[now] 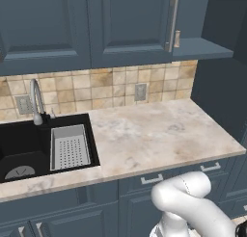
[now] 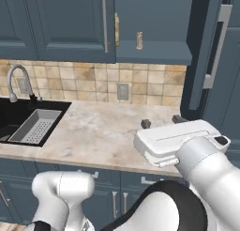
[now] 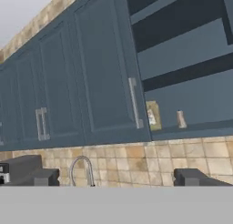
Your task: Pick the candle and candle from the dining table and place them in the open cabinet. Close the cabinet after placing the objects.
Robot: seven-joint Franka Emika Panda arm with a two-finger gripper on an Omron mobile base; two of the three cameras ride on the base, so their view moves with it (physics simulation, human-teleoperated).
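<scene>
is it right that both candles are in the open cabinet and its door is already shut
Not quite. Both candles, one beside the other, stand in the open cabinet, but the right base view shows its door swung open, not shut.

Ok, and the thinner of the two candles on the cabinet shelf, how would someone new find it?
Look above the right end of the marble-look counter, at the open dark blue wall cabinet. Two candles stand on its lowest shelf. The thin candle stands free in the open; the broader candle sits tight beside the closed door's silver handle.
</scene>
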